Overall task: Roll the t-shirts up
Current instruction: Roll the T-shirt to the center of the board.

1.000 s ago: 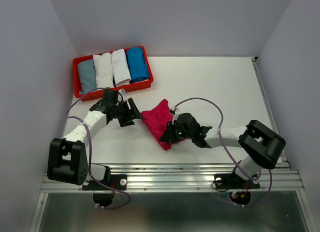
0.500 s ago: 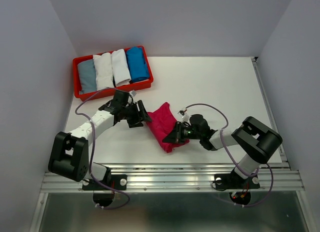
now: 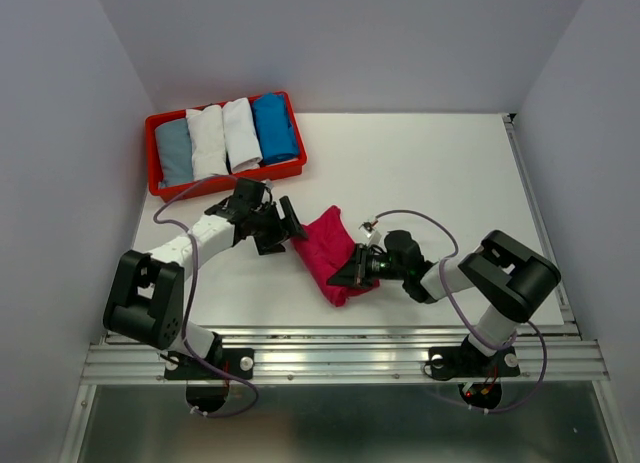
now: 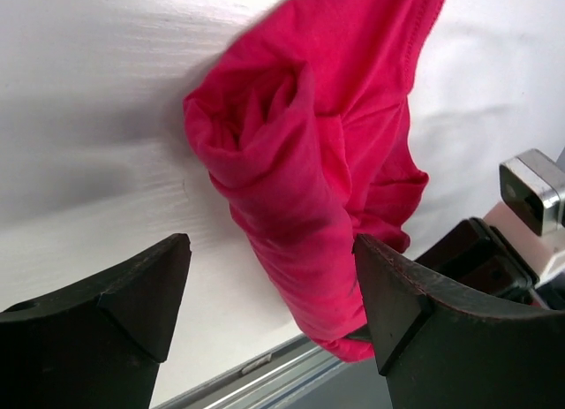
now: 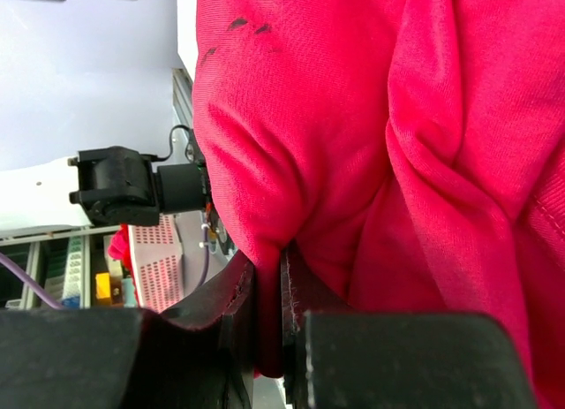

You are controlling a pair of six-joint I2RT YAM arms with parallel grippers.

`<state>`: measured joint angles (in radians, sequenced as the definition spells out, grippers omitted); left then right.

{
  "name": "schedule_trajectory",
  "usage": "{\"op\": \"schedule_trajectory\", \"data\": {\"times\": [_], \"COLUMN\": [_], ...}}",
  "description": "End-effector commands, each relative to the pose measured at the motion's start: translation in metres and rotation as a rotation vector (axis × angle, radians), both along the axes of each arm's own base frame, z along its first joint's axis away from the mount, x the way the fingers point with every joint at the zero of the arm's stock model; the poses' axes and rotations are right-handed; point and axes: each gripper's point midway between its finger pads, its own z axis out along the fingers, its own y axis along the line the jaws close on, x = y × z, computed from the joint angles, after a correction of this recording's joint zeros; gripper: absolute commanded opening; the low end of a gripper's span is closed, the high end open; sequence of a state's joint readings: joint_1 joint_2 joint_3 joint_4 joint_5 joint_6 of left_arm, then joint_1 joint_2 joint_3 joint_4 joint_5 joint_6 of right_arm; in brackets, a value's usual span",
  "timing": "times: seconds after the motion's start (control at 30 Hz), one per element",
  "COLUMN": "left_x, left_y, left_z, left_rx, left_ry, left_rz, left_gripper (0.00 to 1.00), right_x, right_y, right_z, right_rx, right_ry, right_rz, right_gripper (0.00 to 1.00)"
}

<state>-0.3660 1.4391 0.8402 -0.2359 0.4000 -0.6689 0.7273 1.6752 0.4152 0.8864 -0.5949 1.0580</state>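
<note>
White desk (image 3: 440, 183) is carrying the half-rolled pink t-shirt (image 3: 322, 245), right tool (image 3: 358, 270) pinching its fold, left tool (image 3: 293, 224) hanging spread beside it. Four other t-shirts (image 3: 222, 136) are sitting rolled in the tray (image 3: 232, 181), so nearly done imo.

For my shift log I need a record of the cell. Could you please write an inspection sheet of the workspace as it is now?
Surface: white table, no marks seen.
Job's things: magenta t-shirt, partly rolled, on the table between the arms; four rolled t-shirts (grey-blue, two white, blue) side by side in the red tray.
Clutter: nothing seen.
Grippers: left gripper open, fingers above and beside the shirt's left end; right gripper shut on a fold of the magenta t-shirt.
Cables: purple cables loop over each arm.
Surroundings: plain walls on three sides; metal rail at the near edge.
</note>
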Motion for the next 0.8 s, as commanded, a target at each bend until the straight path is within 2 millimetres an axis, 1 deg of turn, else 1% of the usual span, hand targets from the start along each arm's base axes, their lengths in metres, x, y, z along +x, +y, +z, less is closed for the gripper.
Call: {"op": "schedule_trajectory", "data": {"times": [0.0,0.13,0.2,0.23,0.27,0.37,0.4,0.43,0.47,0.5,0.53,0.57,0.6,0.63,0.67,0.7,0.73,0.77], "left_x": [0.020,0.025,0.027,0.027,0.028,0.027,0.026,0.025,0.025,0.023,0.023,0.023,0.022,0.020,0.021,0.020,0.019,0.020], "left_y": [-0.010,-0.019,-0.024,-0.026,-0.028,-0.031,-0.032,-0.032,-0.032,-0.032,-0.033,-0.033,-0.033,-0.032,-0.032,-0.030,-0.030,-0.030], "left_z": [0.003,-0.013,-0.017,-0.015,-0.017,-0.020,-0.020,-0.020,-0.019,-0.018,-0.016,-0.016,-0.016,-0.015,-0.014,-0.015,-0.014,-0.013], "left_rx": [-0.014,-0.019,-0.027,-0.035,-0.036,-0.041,-0.042,-0.043,-0.045,-0.048,-0.054,-0.054,-0.052,-0.048,-0.047,-0.038,-0.035,-0.037], "left_ry": [-0.023,0.011,0.024,0.020,0.025,0.036,0.039,0.039,0.042,0.045,0.048,0.056,0.062,0.069,0.073,0.081,0.084,0.085], "left_rz": [0.019,0.005,0.004,0.003,0.004,0.000,-0.001,-0.002,-0.004,-0.005,-0.003,-0.001,-0.002,0.000,0.008,0.013,0.016,0.022], "left_gripper": [0.86,0.86,0.83,0.82,0.79,0.67,0.56,0.48,0.38,0.12,0.00,0.00,0.00,0.00,0.00,0.00,0.00,0.00], "right_x": [0.003,0.006,0.006,0.006,0.006,0.006,0.007,0.008,0.010,0.012,0.013,0.015,0.019,0.020,0.023,0.027,0.029,0.028], "right_y": [0.001,-0.001,-0.002,-0.002,-0.002,-0.003,-0.003,-0.005,-0.005,-0.006,-0.010,-0.012,-0.012,-0.018,-0.019,-0.021,-0.023,-0.029], "right_z": [0.011,0.004,0.000,-0.001,-0.002,-0.007,-0.007,-0.009,-0.009,-0.011,-0.013,-0.012,-0.008,-0.013,-0.003,0.003,0.007,0.004], "right_rx": [0.009,-0.031,-0.046,-0.047,-0.052,-0.068,-0.072,-0.090,-0.101,-0.121,-0.155,-0.172,-0.183,-0.228,-0.231,-0.245,-0.261,-0.313], "right_ry": [-0.070,-0.087,-0.089,-0.089,-0.087,-0.085,-0.088,-0.092,-0.095,-0.112,-0.108,-0.117,-0.133,-0.139,-0.167,-0.203,-0.220,-0.217], "right_rz": [0.017,0.014,0.017,0.017,0.019,0.016,0.015,0.011,0.006,0.005,-0.009,-0.019,-0.026,-0.039,-0.051,-0.053,-0.059,-0.072], "right_gripper": [0.01,0.01,0.01,0.01,0.01,0.01,0.01,0.01,0.01,0.04,0.11,0.24,0.46,0.55,0.63,0.73,0.78,0.82]}}
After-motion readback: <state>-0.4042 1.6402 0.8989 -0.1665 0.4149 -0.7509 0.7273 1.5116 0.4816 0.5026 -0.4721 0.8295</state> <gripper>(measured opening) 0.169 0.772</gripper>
